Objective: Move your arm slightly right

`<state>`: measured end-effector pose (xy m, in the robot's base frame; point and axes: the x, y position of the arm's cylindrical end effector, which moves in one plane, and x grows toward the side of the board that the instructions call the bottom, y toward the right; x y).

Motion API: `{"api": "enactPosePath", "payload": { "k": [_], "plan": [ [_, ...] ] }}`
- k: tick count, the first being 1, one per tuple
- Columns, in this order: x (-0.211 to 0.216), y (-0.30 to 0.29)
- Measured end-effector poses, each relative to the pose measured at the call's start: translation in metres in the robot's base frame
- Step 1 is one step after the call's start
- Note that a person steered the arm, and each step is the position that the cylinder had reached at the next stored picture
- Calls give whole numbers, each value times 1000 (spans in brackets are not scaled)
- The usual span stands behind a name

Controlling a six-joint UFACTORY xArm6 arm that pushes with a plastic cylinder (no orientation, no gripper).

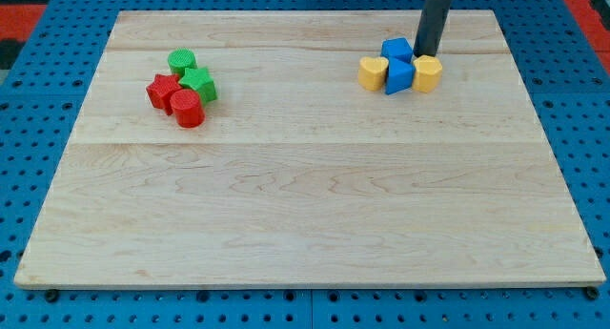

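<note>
My dark rod comes down from the view's top right, and my tip (420, 53) rests on the wooden board (305, 205) just behind the yellow block (428, 72) and at the right of the blue cube (396, 51). A blue wedge-shaped block (398, 76) sits in front of the cube, and a yellow heart-shaped block (372, 72) is at its left. These blocks touch in one cluster. At the view's left, a green cylinder (181, 61), a green star (198, 83), a red star (162, 90) and a red cylinder (187, 109) form a second cluster.
The board lies on a blue pegboard table (38, 176). A red area shows at the view's top corners (29, 10).
</note>
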<state>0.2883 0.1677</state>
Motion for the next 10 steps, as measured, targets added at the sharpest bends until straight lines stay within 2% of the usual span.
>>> {"api": "enactPosePath", "payload": {
  "k": [3,8,9,10],
  "plan": [
    [1,50],
    [5,65],
    [-12,89],
    [-52,81]
  ]
}}
